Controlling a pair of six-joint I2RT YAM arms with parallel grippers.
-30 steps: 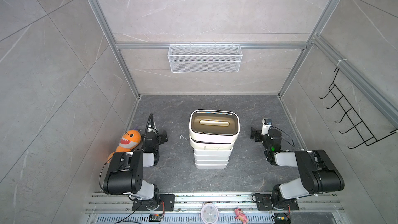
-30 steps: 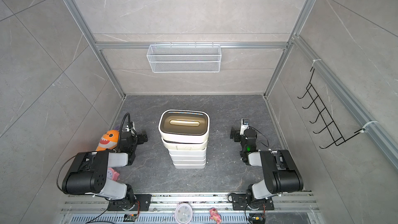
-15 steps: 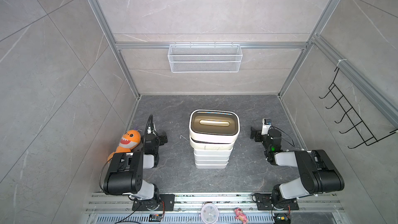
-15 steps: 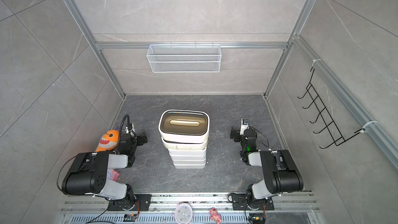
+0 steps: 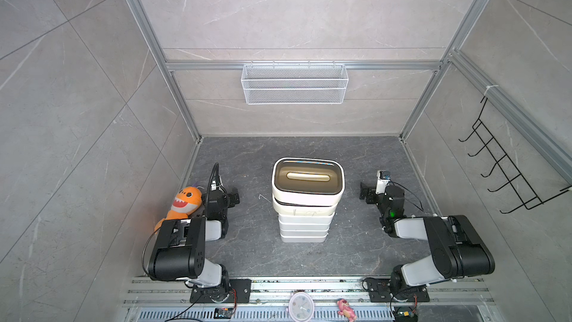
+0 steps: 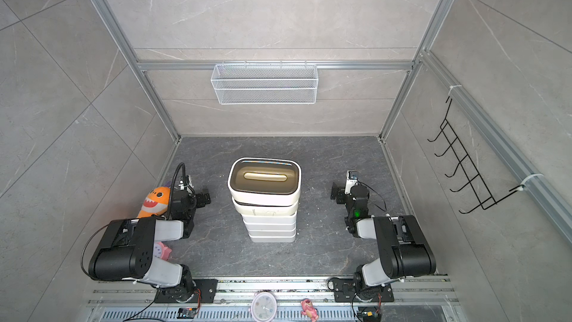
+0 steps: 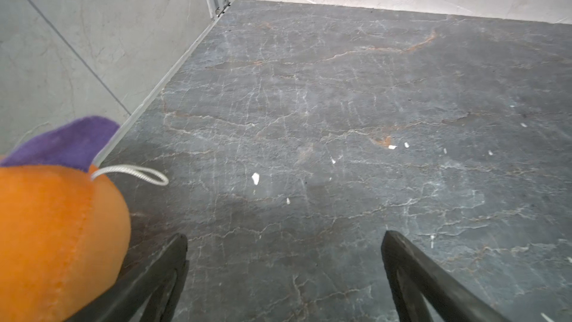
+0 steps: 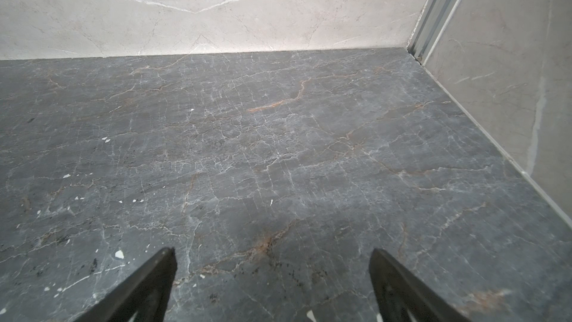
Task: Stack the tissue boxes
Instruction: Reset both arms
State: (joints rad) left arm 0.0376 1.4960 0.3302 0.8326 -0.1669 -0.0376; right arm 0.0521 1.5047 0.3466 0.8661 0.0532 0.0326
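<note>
The tissue boxes stand in one stack (image 5: pixel 305 212) (image 6: pixel 268 212) in the middle of the dark stone floor, shown in both top views. On top is a rounded cream box with a dark brown slotted lid (image 5: pixel 308 178) (image 6: pixel 264 176). A second cream box and several white ones (image 5: pixel 303 227) lie under it. My left gripper (image 5: pixel 235 195) (image 7: pixel 284 236) rests low, left of the stack and apart from it, open and empty. My right gripper (image 5: pixel 366 192) (image 8: pixel 272 251) rests to the right, also open and empty. Both wrist views show only bare floor between the fingers.
An orange plush shark (image 5: pixel 185 199) (image 7: pixel 55 227) leans against the left arm by the left wall. A white wire basket (image 5: pixel 294 83) hangs on the back wall and a black hook rack (image 5: pixel 501 175) on the right wall. A small clock (image 5: pixel 301 305) and a pink toy (image 5: pixel 346 306) lie on the front rail.
</note>
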